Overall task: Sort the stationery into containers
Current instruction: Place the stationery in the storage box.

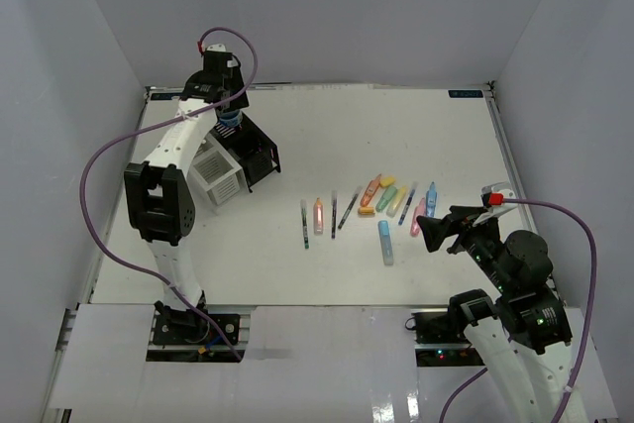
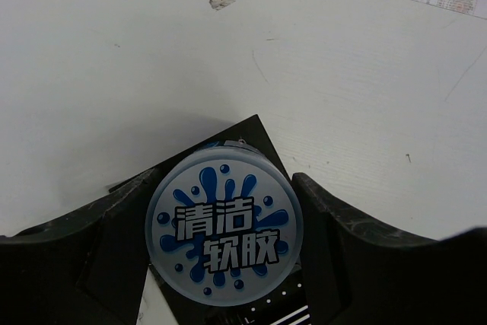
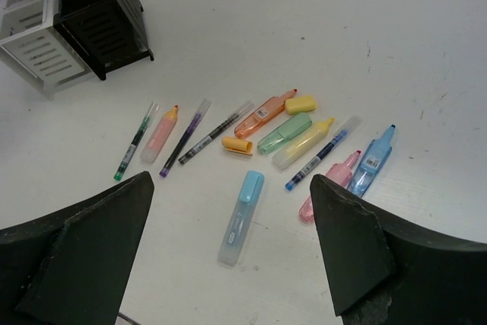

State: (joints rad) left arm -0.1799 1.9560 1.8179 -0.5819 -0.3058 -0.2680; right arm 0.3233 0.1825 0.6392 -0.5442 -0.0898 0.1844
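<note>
Left pincer [image 1: 229, 116] closed on blue-white tub [image 2: 186, 184] over black compartment [image 1: 256, 152], upper left overhead; label [image 2: 228, 237] readable only from wrist. Right pincer [image 3: 230, 183] spread wide, empty, above highlighters [image 3: 285, 133].

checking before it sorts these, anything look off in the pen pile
Two caps lie loose on the table: an orange cap and a yellow cap. The orange highlighter and yellow highlighter beside them seem uncapped, tips bare.

White-and-black arms [image 1: 173, 146], purple cables [image 1: 83, 185]
</note>
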